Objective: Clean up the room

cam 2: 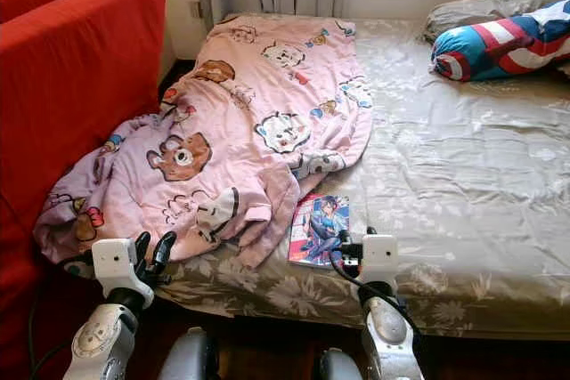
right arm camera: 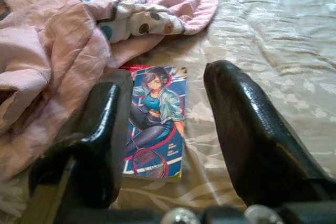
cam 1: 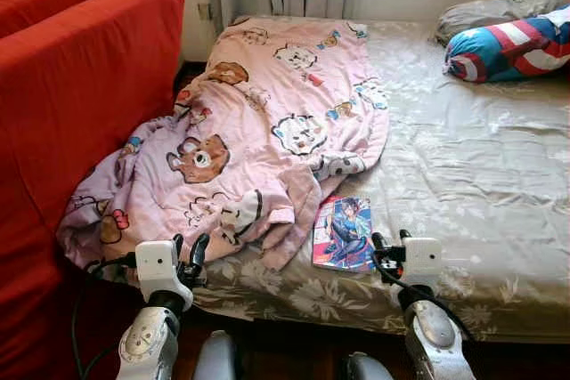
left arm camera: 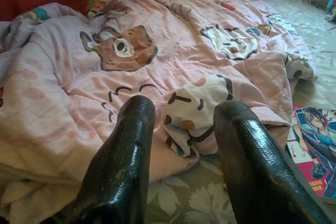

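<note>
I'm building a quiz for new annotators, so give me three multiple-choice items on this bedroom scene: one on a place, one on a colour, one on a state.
1. Where does the illustrated comic book lie?
A. On the red sofa
B. On the grey floral bedsheet, beside the pink cartoon-print blanket
C. On the striped pillow

2. What colours has the bolster pillow at the far corner of the bed?
A. Red, white and blue
B. Green and yellow
C. Plain black

3. How stand the fingers of the right gripper?
A. Shut on the book
B. Shut on the blanket
C. Open, holding nothing

Answers:
1 B: the book rests flat on the sheet by the blanket's lower edge.
2 A: its stripes show those colours.
3 C: the right wrist view shows the book between spread fingers, untouched.
</note>
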{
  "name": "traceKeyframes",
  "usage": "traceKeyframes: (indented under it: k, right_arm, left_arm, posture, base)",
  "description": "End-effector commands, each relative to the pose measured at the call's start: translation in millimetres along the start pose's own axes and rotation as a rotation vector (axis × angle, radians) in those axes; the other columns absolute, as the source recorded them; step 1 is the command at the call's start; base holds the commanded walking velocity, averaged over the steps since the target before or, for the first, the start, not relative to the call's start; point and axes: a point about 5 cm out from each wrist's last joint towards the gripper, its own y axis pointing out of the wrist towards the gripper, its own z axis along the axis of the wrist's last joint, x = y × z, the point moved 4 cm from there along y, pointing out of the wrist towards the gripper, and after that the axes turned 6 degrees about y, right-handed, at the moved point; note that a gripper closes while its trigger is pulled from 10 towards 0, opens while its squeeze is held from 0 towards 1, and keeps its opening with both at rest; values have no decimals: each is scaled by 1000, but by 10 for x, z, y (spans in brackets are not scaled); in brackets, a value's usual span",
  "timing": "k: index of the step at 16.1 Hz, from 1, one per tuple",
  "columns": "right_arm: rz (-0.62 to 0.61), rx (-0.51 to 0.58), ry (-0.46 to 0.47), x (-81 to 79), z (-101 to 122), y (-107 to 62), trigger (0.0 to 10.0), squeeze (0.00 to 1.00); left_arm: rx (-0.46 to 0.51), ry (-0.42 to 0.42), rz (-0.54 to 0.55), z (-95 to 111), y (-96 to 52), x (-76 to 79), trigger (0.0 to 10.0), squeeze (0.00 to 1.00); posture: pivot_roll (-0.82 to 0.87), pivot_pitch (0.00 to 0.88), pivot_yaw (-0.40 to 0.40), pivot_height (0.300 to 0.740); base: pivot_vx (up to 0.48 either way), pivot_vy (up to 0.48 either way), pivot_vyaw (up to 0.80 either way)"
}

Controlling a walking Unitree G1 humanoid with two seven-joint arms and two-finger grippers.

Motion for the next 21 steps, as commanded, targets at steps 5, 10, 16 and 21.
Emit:
traceKeyframes:
  k: [5, 10, 16, 21]
  right_arm:
    - [1, 19, 12, -13, 31, -7, 10000, 0]
    - [4, 9, 12, -15, 6, -15, 10000, 0]
    - [31, -66, 12, -50, -137, -8, 10000, 0]
    - [14, -144, 60, -23, -230, 108, 10000, 0]
  left_arm:
    - [-7, -10, -10, 1, 5, 27, 10000, 0]
    - [-9, -9, -11, 2, 5, 31, 10000, 0]
    - [6, -10, -15, 35, 24, 39, 10000, 0]
    - [17, 0, -21, 100, 53, 13, 10000, 0]
  posture:
    - [-6, 112, -16, 644]
    - [-6, 115, -16, 644]
    - [-5, 124, -13, 644]
    - [23, 157, 6, 644]
  base:
    - [385, 0, 84]
    - [399, 0, 0]
    - [129, 0, 0]
    - [0, 0, 0]
